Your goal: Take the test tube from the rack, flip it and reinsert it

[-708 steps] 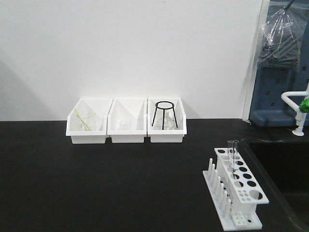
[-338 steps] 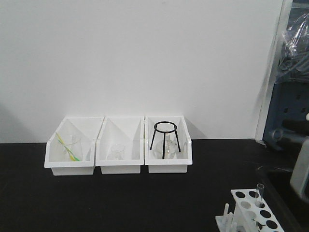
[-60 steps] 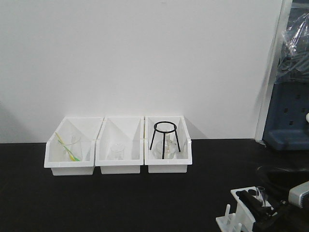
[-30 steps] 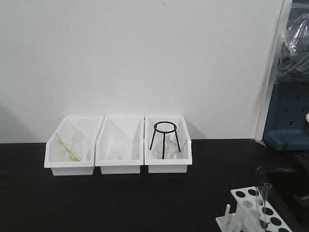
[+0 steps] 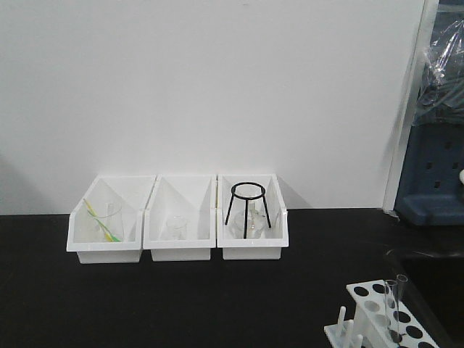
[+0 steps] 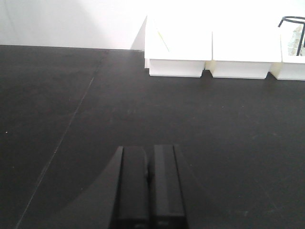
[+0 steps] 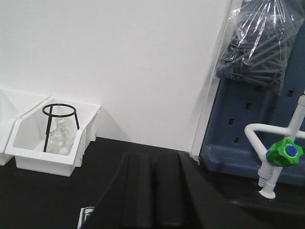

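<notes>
The white rack (image 5: 373,304) stands at the bottom right of the front view, partly cut off by the frame. Two slim clear test tubes stand upright in its holes, one (image 5: 391,308) just left of the other (image 5: 403,297). Neither gripper shows in the front view. My left gripper (image 6: 149,152) is shut and holds nothing, low over the bare black bench. My right gripper (image 7: 152,160) is also shut and holds nothing. A corner of the white rack shows at the bottom edge, left of its fingers.
Three white bins (image 5: 180,248) sit in a row against the back wall with glassware inside; the right one holds a black tripod ring (image 5: 248,206). A sink edge (image 5: 428,257) lies right of the rack. A tap with a green knob (image 7: 284,151) and a blue pegboard (image 7: 248,124) stand at right.
A second ago my right gripper was down at the rack beside a tube. It has since pulled back out of the front view, and two tubes now stand in the rack.
</notes>
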Available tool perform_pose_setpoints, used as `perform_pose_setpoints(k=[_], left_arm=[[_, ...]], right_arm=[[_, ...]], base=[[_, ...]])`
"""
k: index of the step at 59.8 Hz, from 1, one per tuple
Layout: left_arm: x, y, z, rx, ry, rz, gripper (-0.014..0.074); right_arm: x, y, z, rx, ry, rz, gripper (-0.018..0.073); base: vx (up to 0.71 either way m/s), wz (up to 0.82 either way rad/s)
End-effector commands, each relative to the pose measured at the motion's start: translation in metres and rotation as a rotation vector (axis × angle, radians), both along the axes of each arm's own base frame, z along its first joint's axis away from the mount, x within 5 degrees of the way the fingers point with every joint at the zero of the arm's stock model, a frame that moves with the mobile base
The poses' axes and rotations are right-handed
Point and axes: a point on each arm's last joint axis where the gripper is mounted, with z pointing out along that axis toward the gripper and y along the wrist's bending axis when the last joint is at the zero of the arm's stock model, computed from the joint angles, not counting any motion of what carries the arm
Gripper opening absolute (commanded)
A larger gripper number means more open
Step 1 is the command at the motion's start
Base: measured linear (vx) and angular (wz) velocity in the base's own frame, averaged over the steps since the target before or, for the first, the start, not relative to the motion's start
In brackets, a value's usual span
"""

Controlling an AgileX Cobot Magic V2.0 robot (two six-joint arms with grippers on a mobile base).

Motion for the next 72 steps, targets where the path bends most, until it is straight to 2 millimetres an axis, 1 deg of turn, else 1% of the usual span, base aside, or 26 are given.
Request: perform_pose_setpoints(k=[1, 18, 22, 27, 30, 32, 33, 34, 38, 44, 47, 49, 55, 59, 63, 72], left_arm=[[0.001, -0.001, 0.007, -0.001, -0.081, -0.011, -0.0006], [0.001, -0.001, 0.007, -0.001, -0.081, -0.011, -0.0006], [0.001, -0.001, 0.007, -0.001, -0.081, -0.011, -0.0006], [0.001, -0.001, 0.007, -0.001, -0.081, -0.011, -0.0006], [0.001, -0.001, 0.007, -0.001, -0.081, -0.011, -0.0006], [0.001, -0.001, 0.007, -0.001, -0.081, -0.011, -0.0006], [0.001, -0.001, 0.007, -0.001, -0.081, -0.011, -0.0006], [0.001, -0.001, 0.007, -0.001, -0.081, -0.011, -0.0006], [0.001, -0.001, 0.007, -0.001, -0.081, -0.011, -0.0006], [0.001, -0.001, 0.007, -0.001, -0.081, -0.011, -0.0006], [0.001, -0.001, 0.007, -0.001, -0.081, -0.011, -0.0006], [0.001, -0.001, 0.007, -0.001, -0.081, -0.011, -0.0006], [0.001, -0.001, 0.007, -0.001, -0.081, -0.011, -0.0006], [0.001, -0.001, 0.007, -0.001, -0.081, -0.011, -0.0006], [0.001, -0.001, 0.007, -0.001, -0.081, -0.011, -0.0006], [0.001, -0.001, 0.007, -0.001, -0.081, -0.011, -0.0006]], right_arm=[[-0.001, 0.002, 0.013, 0.005, -0.053, 0.022, -0.0012], [-0.001, 0.002, 0.013, 0.005, -0.053, 0.022, -0.0012], [-0.004, 0.002, 0.015, 0.028, -0.071, 0.016, -0.0012], [-0.015, -0.001, 0.024, 0.151, -0.135, -0.030, -0.0012], [-0.023, -0.003, 0.024, 0.212, -0.165, -0.070, -0.0012], [-0.028, -0.005, 0.022, 0.209, -0.184, -0.091, -0.0012], [-0.033, -0.005, 0.020, 0.235, -0.198, -0.103, -0.0012], [-0.036, -0.005, 0.018, 0.211, -0.207, -0.114, -0.0012], [-0.052, -0.007, 0.005, 0.231, -0.242, -0.154, -0.0012], [-0.079, -0.005, -0.027, 0.236, -0.270, -0.185, -0.0012], [-0.087, -0.004, -0.041, 0.250, -0.261, -0.193, -0.0012], [-0.095, -0.003, -0.057, 0.250, -0.243, -0.199, -0.0012], [-0.105, -0.002, -0.090, 0.282, -0.194, -0.213, -0.0012], [-0.108, -0.002, -0.108, 0.319, -0.175, -0.218, -0.0012], [-0.107, -0.002, -0.117, 0.323, -0.135, -0.227, -0.0012], [-0.107, -0.003, -0.118, 0.236, -0.107, -0.233, -0.0012]], base=[[0.00, 0.00], [0.00, 0.00], [0.00, 0.00], [0.00, 0.00], [0.00, 0.00], [0.00, 0.00], [0.00, 0.00], [0.00, 0.00], [0.00, 0.00], [0.00, 0.00], [0.00, 0.00], [0.00, 0.00], [0.00, 0.00], [0.00, 0.00], [0.00, 0.00], [0.00, 0.00]])
